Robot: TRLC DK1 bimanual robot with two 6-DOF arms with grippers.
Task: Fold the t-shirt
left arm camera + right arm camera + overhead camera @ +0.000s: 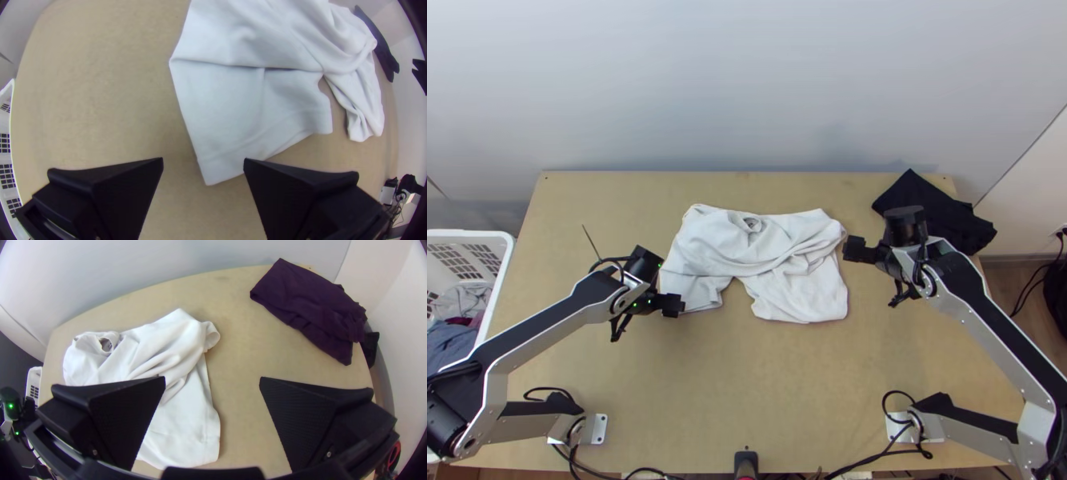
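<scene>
Left end effector (673, 305) and right end effector (855, 250), both spread wide. Between them, one white t-shirt (795, 280), rumpled, on the surface (747, 392). At left, one white slatted basket (505, 248) containing grey, red and blue clothes (455, 340).

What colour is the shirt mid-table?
The shirt is white, seen best in the right wrist view.

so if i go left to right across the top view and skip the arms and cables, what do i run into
white basket with clothes in it → white t-shirt → dark cloth → black object at the right edge
</scene>
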